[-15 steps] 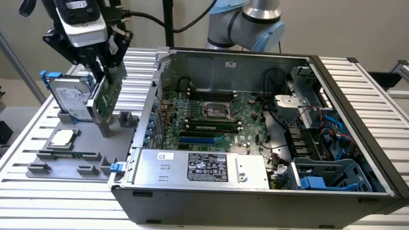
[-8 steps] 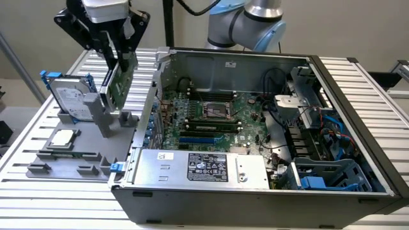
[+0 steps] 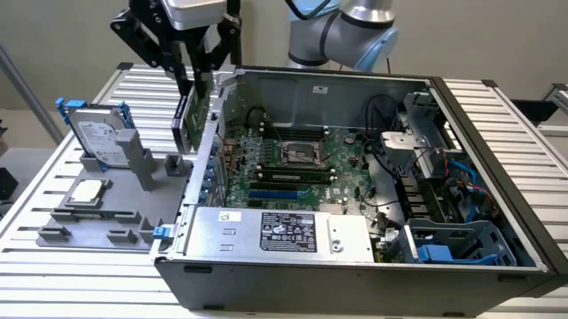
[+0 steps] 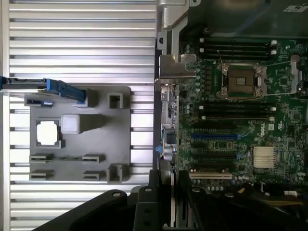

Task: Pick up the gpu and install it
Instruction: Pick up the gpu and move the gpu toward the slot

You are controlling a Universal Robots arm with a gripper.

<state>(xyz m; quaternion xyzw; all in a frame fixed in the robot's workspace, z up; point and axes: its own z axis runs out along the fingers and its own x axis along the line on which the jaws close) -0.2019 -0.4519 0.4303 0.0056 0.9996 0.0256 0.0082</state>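
The gpu (image 3: 189, 113) hangs on edge in the air, green board and dark cover showing, just over the open computer case's wall on the exterior view's left. My gripper (image 3: 195, 74) is shut on its upper edge. In the wrist view the gpu (image 4: 169, 120) appears edge-on, with its silver end bracket (image 4: 176, 65) at the far end and my gripper (image 4: 172, 188) clamped on the near end. It hovers along the case wall beside the large green motherboard (image 3: 297, 159), near the blue slot (image 4: 215, 136).
A grey fixture (image 3: 111, 209) stands on the slatted table at the exterior view's left, carrying a silver hard drive in a blue frame (image 3: 96, 136) and a processor chip (image 3: 86, 191). The case holds a power supply (image 3: 284, 232), cables and a blue drive cage (image 3: 461, 242).
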